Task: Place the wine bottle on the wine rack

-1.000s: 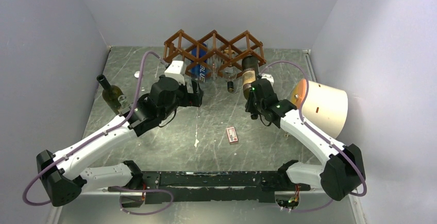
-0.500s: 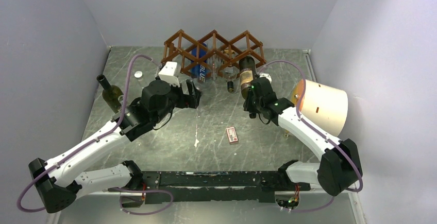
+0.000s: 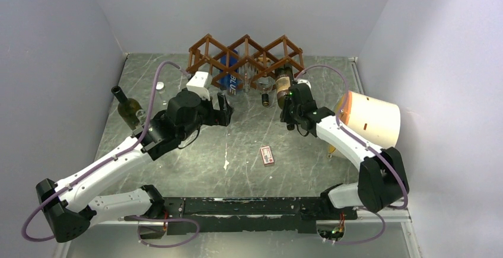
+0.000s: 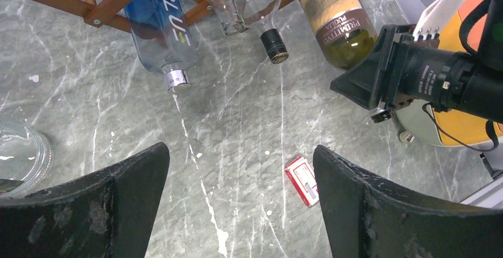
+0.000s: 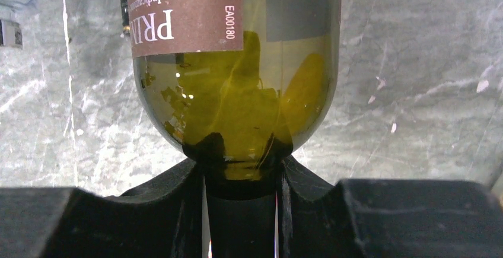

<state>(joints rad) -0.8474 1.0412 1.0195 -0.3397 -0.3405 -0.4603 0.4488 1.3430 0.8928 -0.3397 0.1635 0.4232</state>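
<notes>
Pinching the wine bottle (image 5: 237, 92) by its neck, your right gripper (image 5: 240, 172) sits at 6 o'clock of the wine rack (image 3: 246, 50). The bottle's base end is in among the slats of the rack's right-hand cell, neck pointing to 6 o'clock. Rack stands at 12 o'clock on the table (image 3: 249, 130). Your left gripper (image 4: 240, 175) hangs with fingers spread wide, nothing between them, just 6 o'clock of a blue-labelled bottle (image 4: 157, 26) lying in the rack. A red-and-white box (image 3: 267, 155) lies near table centre

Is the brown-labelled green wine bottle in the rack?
Partly: the green wine bottle lies base-first in the right cell of the reddish-brown wooden lattice rack; right fingers grip its neck.
</notes>
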